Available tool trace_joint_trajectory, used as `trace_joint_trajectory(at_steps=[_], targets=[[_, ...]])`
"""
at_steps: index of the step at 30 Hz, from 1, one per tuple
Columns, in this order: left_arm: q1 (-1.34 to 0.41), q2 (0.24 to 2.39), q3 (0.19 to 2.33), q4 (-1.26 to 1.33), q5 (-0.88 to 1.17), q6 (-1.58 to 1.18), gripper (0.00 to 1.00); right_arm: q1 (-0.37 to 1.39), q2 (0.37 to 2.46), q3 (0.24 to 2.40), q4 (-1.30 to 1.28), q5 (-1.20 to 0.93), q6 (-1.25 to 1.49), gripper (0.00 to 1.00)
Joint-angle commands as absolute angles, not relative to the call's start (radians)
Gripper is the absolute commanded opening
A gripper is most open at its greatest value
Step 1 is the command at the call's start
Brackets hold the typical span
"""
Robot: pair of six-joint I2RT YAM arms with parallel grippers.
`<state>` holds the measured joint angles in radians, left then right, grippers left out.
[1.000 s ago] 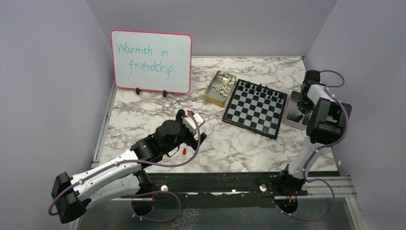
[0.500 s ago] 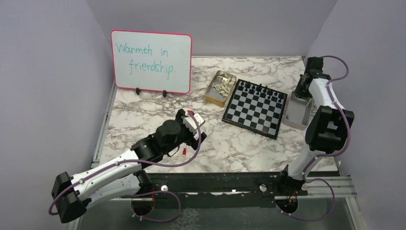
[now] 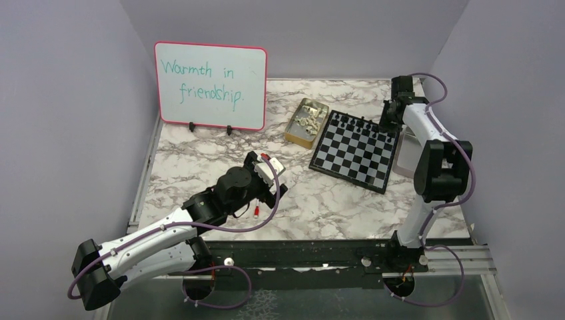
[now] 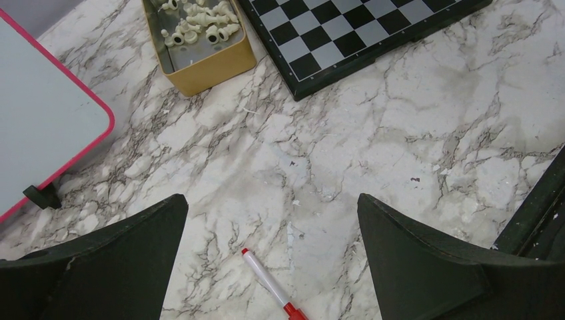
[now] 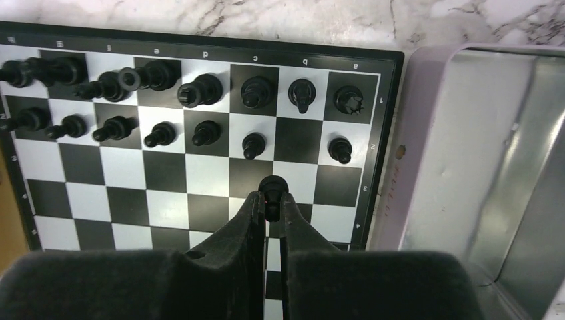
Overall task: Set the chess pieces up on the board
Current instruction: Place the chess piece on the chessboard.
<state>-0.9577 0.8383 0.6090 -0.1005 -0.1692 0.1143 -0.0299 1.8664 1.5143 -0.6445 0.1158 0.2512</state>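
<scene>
One black pawn [image 5: 272, 185] sits pinched in your right gripper [image 5: 270, 200]; centre it over the vacant second-row square [image 5: 298, 139]; left gripper [image 4: 270, 207] gapes empty.

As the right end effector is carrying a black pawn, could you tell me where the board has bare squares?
The back rank is crowded. One square in the pawn row is bare, between the two pawns nearest the silver tin. All the board's other rows are bare.

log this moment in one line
right end effector: shut on black chess piece over board | left end effector: open
</scene>
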Motion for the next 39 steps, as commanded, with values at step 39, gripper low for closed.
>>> trace_joint_trajectory(at_steps=[39], targets=[[-0.96,0.835,0.598,-0.087,-0.194,0.124,0.99,-0.026,2.05,1.535,-0.594,0.208,0.3,0.06]])
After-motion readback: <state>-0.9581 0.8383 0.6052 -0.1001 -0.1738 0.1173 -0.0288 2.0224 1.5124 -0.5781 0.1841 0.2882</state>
